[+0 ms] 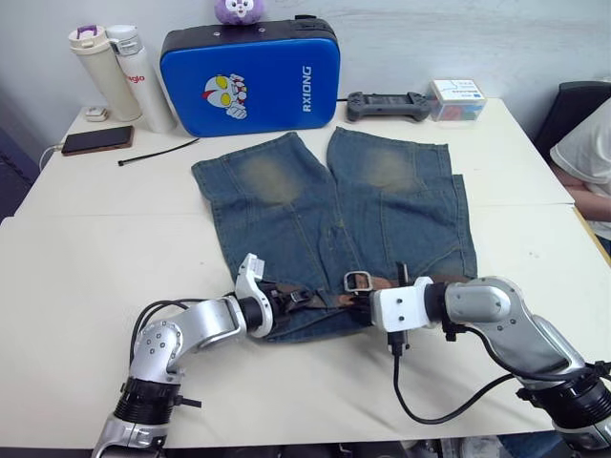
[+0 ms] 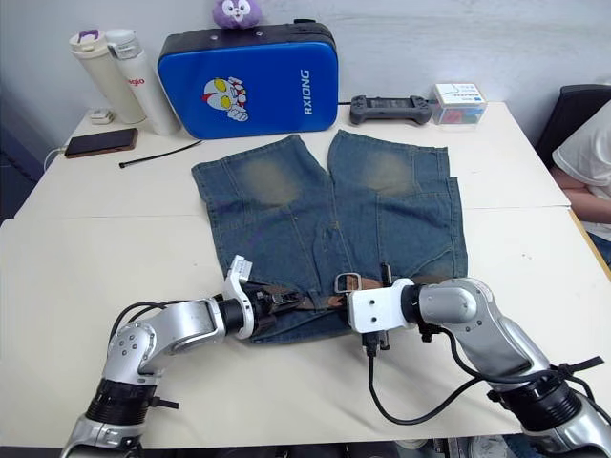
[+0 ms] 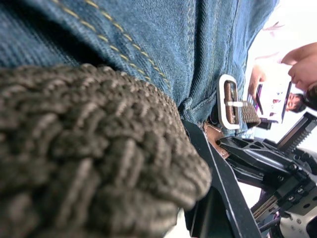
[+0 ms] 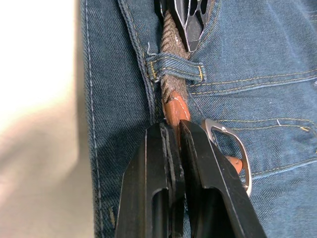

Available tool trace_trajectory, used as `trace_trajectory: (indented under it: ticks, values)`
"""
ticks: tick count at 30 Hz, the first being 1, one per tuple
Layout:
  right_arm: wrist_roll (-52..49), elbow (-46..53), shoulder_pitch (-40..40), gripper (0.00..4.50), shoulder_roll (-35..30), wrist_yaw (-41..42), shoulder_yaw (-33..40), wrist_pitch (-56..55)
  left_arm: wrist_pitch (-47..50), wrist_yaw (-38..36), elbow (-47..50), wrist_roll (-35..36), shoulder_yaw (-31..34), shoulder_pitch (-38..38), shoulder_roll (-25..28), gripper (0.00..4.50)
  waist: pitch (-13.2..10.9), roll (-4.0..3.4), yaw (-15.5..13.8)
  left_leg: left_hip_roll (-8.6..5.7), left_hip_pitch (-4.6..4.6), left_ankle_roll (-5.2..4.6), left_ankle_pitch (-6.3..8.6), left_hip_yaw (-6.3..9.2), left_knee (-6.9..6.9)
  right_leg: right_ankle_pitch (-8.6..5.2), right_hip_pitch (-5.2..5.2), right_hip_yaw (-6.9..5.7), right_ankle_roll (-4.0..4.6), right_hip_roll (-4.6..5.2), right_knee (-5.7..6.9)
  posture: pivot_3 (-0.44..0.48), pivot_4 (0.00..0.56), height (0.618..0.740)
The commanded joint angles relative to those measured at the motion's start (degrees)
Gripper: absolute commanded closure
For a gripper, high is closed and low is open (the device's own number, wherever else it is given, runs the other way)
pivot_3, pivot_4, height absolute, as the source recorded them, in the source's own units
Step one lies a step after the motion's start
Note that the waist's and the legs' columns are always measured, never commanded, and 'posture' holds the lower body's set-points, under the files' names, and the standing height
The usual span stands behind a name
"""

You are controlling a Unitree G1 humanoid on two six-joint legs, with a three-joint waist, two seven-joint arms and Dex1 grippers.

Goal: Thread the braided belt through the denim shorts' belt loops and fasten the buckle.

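Observation:
The denim shorts (image 1: 325, 205) lie flat on the white table (image 1: 86, 258), waistband towards me. The braided belt (image 3: 89, 148) runs along the waistband and passes under one of the belt loops (image 4: 176, 70). Its silver buckle (image 1: 357, 281) rests on the denim near the middle of the waistband. My right gripper (image 4: 172, 130) is shut on the belt's brown leather tip (image 4: 174, 109), just beside the buckle (image 4: 233, 148). My left gripper (image 1: 286, 298) is shut on the woven strap on the far side of that loop, its fingers (image 4: 190, 20) lying over the belt.
At the back stand a blue case (image 1: 250, 76), two bottles (image 1: 122, 72), a phone (image 1: 96, 140), a black cable tie (image 1: 158, 153), a game controller (image 1: 387, 105) and a small box (image 1: 456, 99). A person (image 1: 587, 162) sits at the table's right edge.

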State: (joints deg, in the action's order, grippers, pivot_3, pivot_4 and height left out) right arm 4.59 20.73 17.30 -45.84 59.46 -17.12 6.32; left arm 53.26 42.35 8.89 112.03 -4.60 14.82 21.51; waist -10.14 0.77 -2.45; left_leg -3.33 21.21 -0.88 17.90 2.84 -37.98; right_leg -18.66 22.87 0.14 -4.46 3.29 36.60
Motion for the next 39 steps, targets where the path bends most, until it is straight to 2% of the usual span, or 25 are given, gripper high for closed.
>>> trace_trajectory:
  ticks: [1, 4, 5, 6, 11, 13, 14, 17, 20, 25, 29, 33, 39]
  values:
    - [-4.2, 4.8, 1.5, 4.48, -0.7, 3.0, 1.6, 2.5, 4.0, -6.4, 2.3, -4.1, -1.6, 2.5, 3.2, 4.50, 0.0, -0.01, 0.0, 0.00, 0.00, 0.00, 0.00, 0.01, 0.01, 0.00, 0.00, -0.01, 0.00, 0.00, -0.01, 0.000, 0.150, 0.740]
    - [-5.6, 5.8, 2.4, 4.48, -1.0, 4.6, 1.4, 5.8, 5.8, -9.8, 3.4, -5.5, -1.8, 2.5, 6.1, 4.50, 0.0, -0.02, 0.2, 0.01, 0.00, 0.01, 0.00, 0.02, 0.04, 0.00, 0.00, -0.01, 0.00, -0.01, -0.04, 0.000, 0.150, 0.740]
    - [-5.9, 5.8, 2.6, 4.50, -1.2, 5.1, 1.3, 6.3, 6.3, -10.9, 3.9, -5.1, -1.5, 2.3, 7.0, 3.62, 0.0, -0.02, 0.3, 0.01, 0.00, 0.01, 0.00, 0.02, 0.07, 0.00, 0.00, -0.01, 0.00, -0.01, -0.07, 0.000, 0.150, 0.740]
    - [-5.5, 5.6, 2.9, 4.50, -1.4, 5.4, 1.0, 6.3, 7.0, -12.0, 4.5, -4.5, -1.3, 2.3, 8.3, 3.34, 0.0, -0.02, 0.3, 0.01, 0.00, 0.01, 0.00, 0.03, 0.12, 0.00, 0.00, -0.01, 0.00, -0.01, -0.11, 0.000, 0.150, 0.740]
    - [-5.3, 5.1, 4.0, 4.50, -2.3, 7.3, 1.0, 5.7, 12.4, -20.0, 8.5, -2.5, -0.1, 2.6, 18.0, 1.18, -0.1, -0.07, 1.0, 0.02, 0.01, 0.01, 0.00, 0.05, 0.29, -0.01, 0.05, -0.01, 0.02, -0.01, -0.21, 0.000, 0.150, 0.740]
    - [-4.9, 4.9, 5.2, 4.50, -2.9, 8.4, 0.8, 5.4, 16.8, -26.3, 12.1, -3.0, 0.8, 2.9, 24.8, 0.32, -0.1, -0.11, 1.1, 0.03, 0.01, 0.01, 0.00, 0.05, 0.33, -0.01, 0.06, 0.00, 0.02, 0.00, -0.24, 0.000, 0.150, 0.740]
    - [-5.0, 4.9, 5.8, 4.50, -3.1, 9.0, 0.8, 5.2, 19.6, -30.5, 14.8, -3.6, 1.4, 3.5, 28.4, 0.07, -0.1, -0.10, 1.2, 0.03, 0.01, 0.01, 0.00, 0.04, 0.38, -0.01, 0.06, 0.00, 0.03, -0.01, -0.27, 0.000, 0.150, 0.740]
    - [-5.6, 5.6, 7.6, 4.50, -4.1, 10.9, 1.0, 4.8, 24.2, -43.1, 19.9, -5.4, 4.6, 5.8, 36.5, 0.07, -0.2, -0.17, 1.2, 0.03, 0.03, 0.02, -0.01, 0.03, 0.60, -0.03, 0.14, 0.01, 0.06, 0.00, -0.41, 0.000, 0.150, 0.740]
    - [-5.2, 5.4, 10.6, 4.50, -4.4, 12.2, 0.9, 2.2, 24.9, -53.2, 21.9, -10.7, 5.2, 9.5, 39.1, 0.07, -0.2, -0.22, 1.0, 0.03, 0.04, 0.02, -0.02, 0.04, 0.75, -0.03, 0.15, -0.02, 0.06, 0.02, -0.55, 0.000, 0.150, 0.740]
    - [-1.3, 1.9, 14.9, 4.50, -3.7, 12.1, -1.1, -8.8, 23.3, -63.6, 21.4, -18.4, 3.8, 15.0, 38.2, 0.07, -0.2, -0.24, 1.2, 0.03, 0.09, 0.02, -0.02, 0.04, 0.85, -0.03, 0.20, -0.03, 0.06, 0.00, -0.67, 0.000, 0.150, 0.740]
    - [2.8, -5.4, 20.0, 4.50, -4.4, 14.1, -4.1, -22.9, 23.0, -69.9, 19.3, -25.3, 1.7, 18.8, 37.5, 0.07, -0.3, -0.23, 1.5, 0.03, 0.12, 0.01, -0.02, 0.02, 0.87, -0.03, 0.28, 0.02, 0.06, -0.04, -0.67, 0.000, 0.150, 0.740]
    - [3.1, -14.5, 27.0, 4.50, -4.8, 16.5, -4.8, -32.4, 22.2, -74.0, 16.5, -33.0, -0.6, 21.4, 36.3, 0.07, -0.3, -0.20, 1.9, 0.03, 0.14, 0.01, -0.03, -0.02, 0.81, -0.03, 0.34, 0.05, 0.06, -0.06, -0.58, 0.000, 0.150, 0.740]
    - [3.7, -28.2, 34.1, 4.50, -8.4, 17.9, -3.0, -42.0, 21.2, -77.0, 14.6, -39.2, -1.3, 22.9, 34.4, 0.07, -0.3, -0.18, 2.5, 0.05, 0.29, 0.01, -0.03, -0.01, 0.80, -0.03, 0.49, 0.04, 0.06, -0.07, -0.57, 0.000, 0.150, 0.740]
